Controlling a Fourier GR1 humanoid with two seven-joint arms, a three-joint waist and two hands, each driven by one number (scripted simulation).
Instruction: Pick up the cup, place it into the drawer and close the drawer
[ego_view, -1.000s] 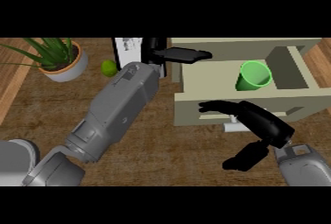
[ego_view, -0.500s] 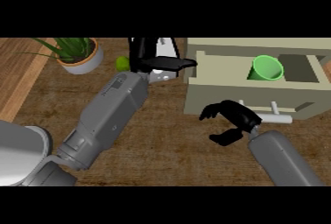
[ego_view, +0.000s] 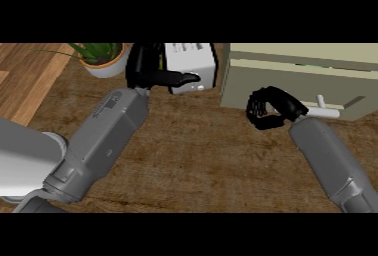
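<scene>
Here your right hand (ego_view: 272, 107) was curled and holding nothing against the drawer (ego_view: 303, 85) front beside its handle (ego_view: 322, 109), the cup hidden inside, so its push could have slipped off and left the drawer ajar.

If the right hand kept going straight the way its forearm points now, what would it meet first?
Most likely the drawer front: the right hand, fingers curled, lies just before it, beside the white handle. Contact can't be judged from this view.
</scene>
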